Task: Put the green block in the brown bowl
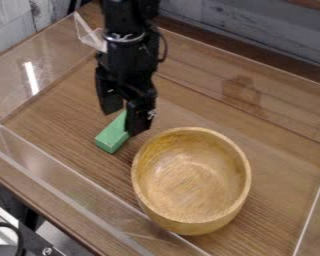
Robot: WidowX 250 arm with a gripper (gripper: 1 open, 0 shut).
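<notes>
Nearest the camera, the clear plastic wall point(69, 205) ran along the front edge of the counter point(243, 100), its rim catching light. Just behind it, on the wood-grain surface, sat the brown bowl point(191, 179), upright, thick-walled and with nothing inside it, its pale grain showing on the inner floor. To the left of the bowl and a little farther back lay the green block point(111, 137), flat on the counter and close to the bowl's rim without touching it. Only its nearer end showed; the rest was covered by the black gripper point(128, 112), which pointed straight down over the block. Its fingers point(139, 118) stood spread wide apart and held nothing; whether their tips touched the block could not be told from this angle. The dark arm rose from the gripper toward the top of the view. Farther back, near the left rear corner, a small clear plastic stand point(85, 32) stood on the counter, partly hidden behind the arm.
</notes>
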